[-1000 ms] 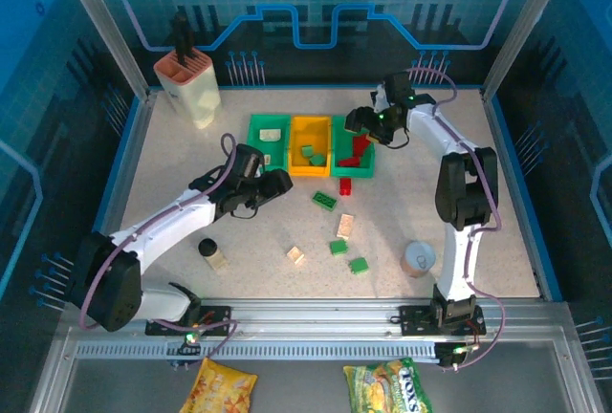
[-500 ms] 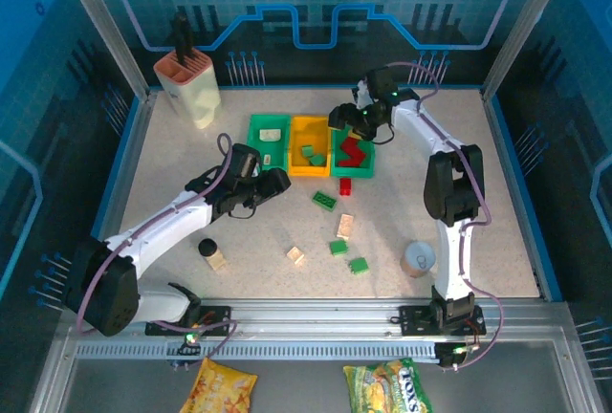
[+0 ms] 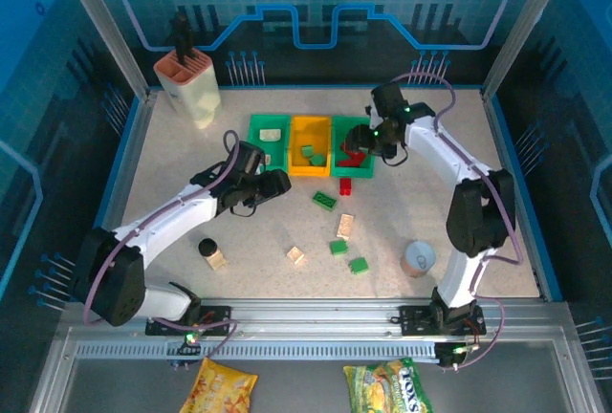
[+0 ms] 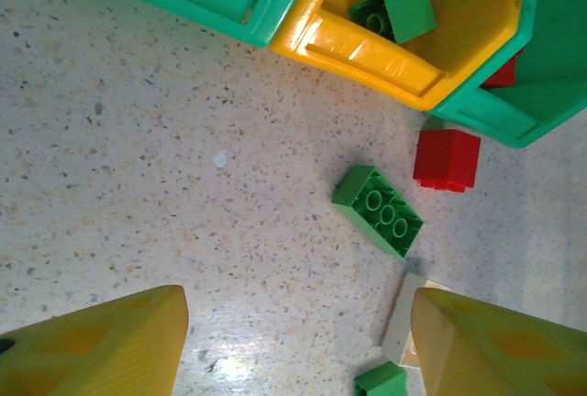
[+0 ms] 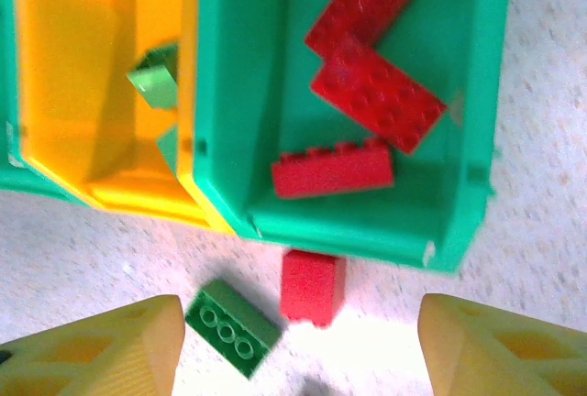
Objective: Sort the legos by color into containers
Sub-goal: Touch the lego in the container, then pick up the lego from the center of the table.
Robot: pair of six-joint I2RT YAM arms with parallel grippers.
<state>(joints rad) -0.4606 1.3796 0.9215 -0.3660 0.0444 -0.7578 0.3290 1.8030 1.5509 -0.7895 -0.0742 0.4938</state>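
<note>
Three red legos (image 5: 378, 93) in right green bin (image 5: 367, 226); six loose on table (image 3: 402, 222); left gripper (image 4: 295, 295), right gripper (image 5: 300, 300) open, empty.

I saw my right gripper (image 3: 357, 141) above the right green bin (image 3: 353, 174), with legos (image 3: 324, 200) scattered across the table (image 3: 535, 231).

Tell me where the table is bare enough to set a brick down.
Bare: left of the left green bin, toward the holder; and between the right green bin and grey cup. Crowded: loose legos before the bins.
</note>
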